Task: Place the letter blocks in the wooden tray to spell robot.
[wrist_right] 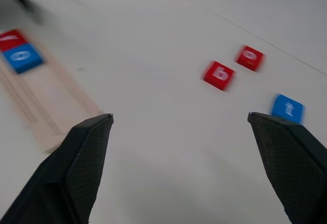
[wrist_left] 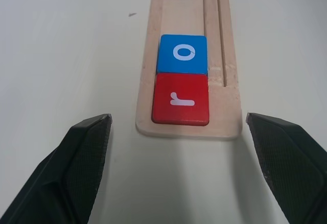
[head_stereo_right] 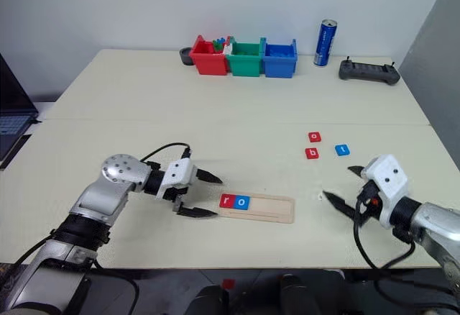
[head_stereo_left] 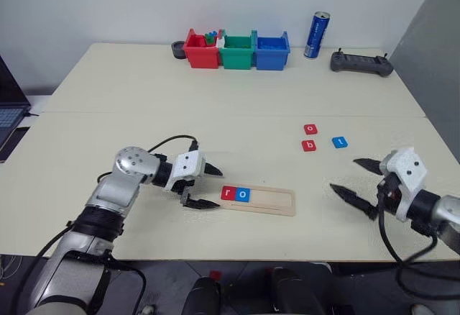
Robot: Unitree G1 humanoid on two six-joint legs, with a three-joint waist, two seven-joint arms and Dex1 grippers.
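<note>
Two letter blocks already lie in the wooden tray (head_stereo_left: 277,201): the red r (head_stereo_left: 228,193) at its left end and the blue o (head_stereo_left: 243,194) touching it on the right. Three positions in the groove are still free, so I judge the work is almost half done and the next letter must be the b.

My left gripper (head_stereo_left: 205,185) hangs just beside the tray's left end, at about 9 o'clock from the r, with its fingers spread apart and nothing between them. My right gripper (head_stereo_left: 359,180) is also wide open and empty, above the bare table at 3 o'clock from the tray.

Three loose tiles wait at about 1 o'clock from the tray: the red b (head_stereo_left: 309,145), the red o (head_stereo_left: 310,129) just behind it, and the blue t (head_stereo_left: 339,142) near the b at its 3 o'clock. For the next move I think my right gripper must go to the b and close on it without pushing these neighbours.

Room is enough around here; the table edge runs near my right arm, and the bins (head_stereo_left: 237,50) stand far back.
</note>
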